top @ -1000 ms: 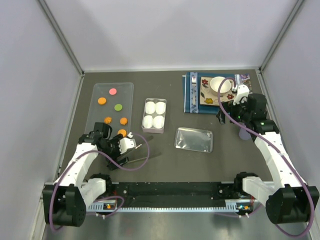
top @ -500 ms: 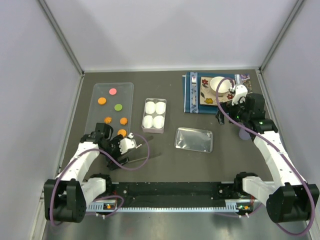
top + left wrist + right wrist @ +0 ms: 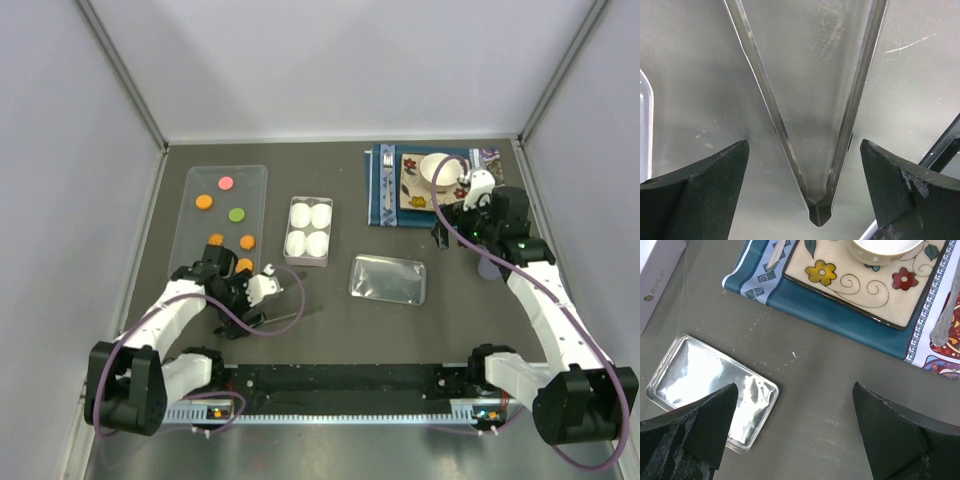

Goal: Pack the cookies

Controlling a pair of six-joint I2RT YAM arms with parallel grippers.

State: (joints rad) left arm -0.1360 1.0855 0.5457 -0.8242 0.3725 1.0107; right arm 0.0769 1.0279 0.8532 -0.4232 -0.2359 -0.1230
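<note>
Edging toward 3 o'clock, left hand (image 3: 803,145) is hovering, released, astride tongs (image 3: 817,210) (presumably for lifting cookies (image 3: 236,214)); right hand (image 3: 795,386) is waiting, released, near 1 o'clock.

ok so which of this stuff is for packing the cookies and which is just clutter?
Job: cookies, clear tray under them, four-cup box, tongs.
Lying about: placemat, plate, bowl, silver tray (use unclear).
</note>
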